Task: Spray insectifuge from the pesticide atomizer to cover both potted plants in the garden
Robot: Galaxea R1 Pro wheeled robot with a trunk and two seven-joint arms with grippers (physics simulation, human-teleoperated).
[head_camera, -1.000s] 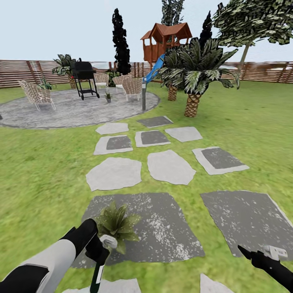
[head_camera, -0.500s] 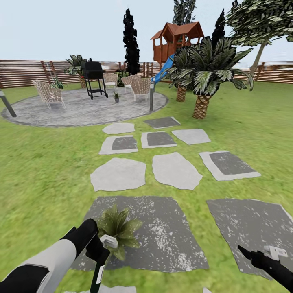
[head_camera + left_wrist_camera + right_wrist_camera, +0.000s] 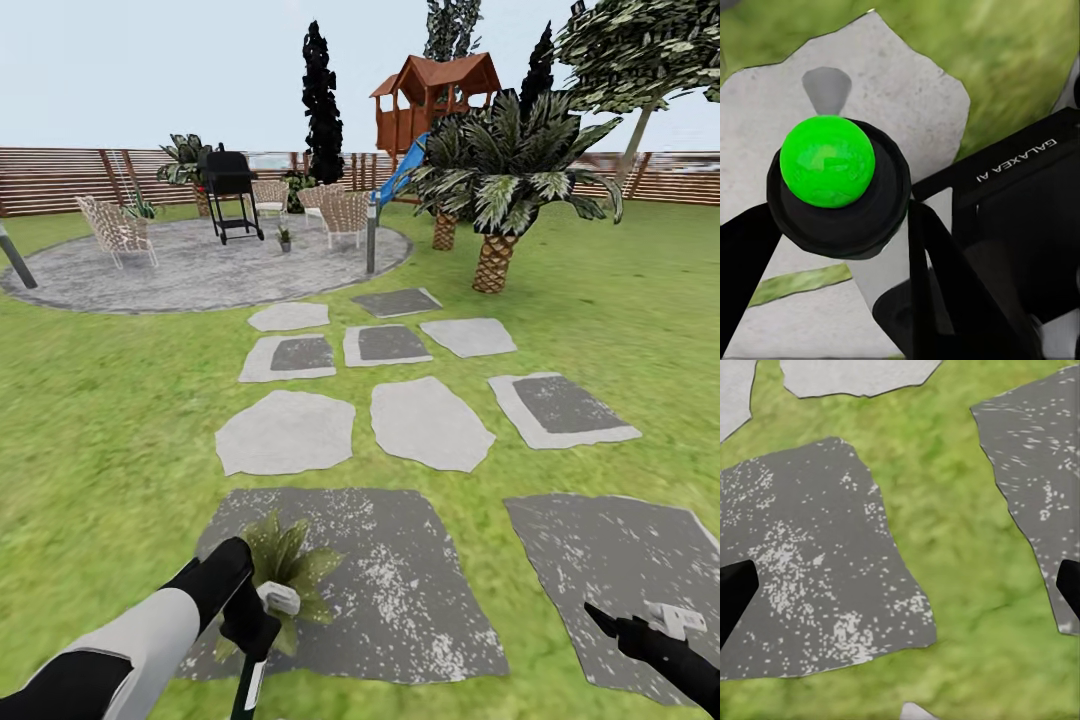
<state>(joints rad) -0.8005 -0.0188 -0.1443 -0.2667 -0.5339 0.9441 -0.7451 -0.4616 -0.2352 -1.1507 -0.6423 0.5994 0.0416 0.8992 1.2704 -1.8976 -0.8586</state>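
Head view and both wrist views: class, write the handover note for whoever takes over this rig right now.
Left pincer: shut on the small dark-bodied spray atomizer with a bright green ball on top.
Right pincer: open, empty, over grass and slabs.
Things: the spiky green potted plant stands on the dark grey paving slab, right by the atomizer. A tiny potted plant far off on the round grey patio may be the second.
Done: atomizer picked up.
Left: spray both plants; a grey spray cone shows.
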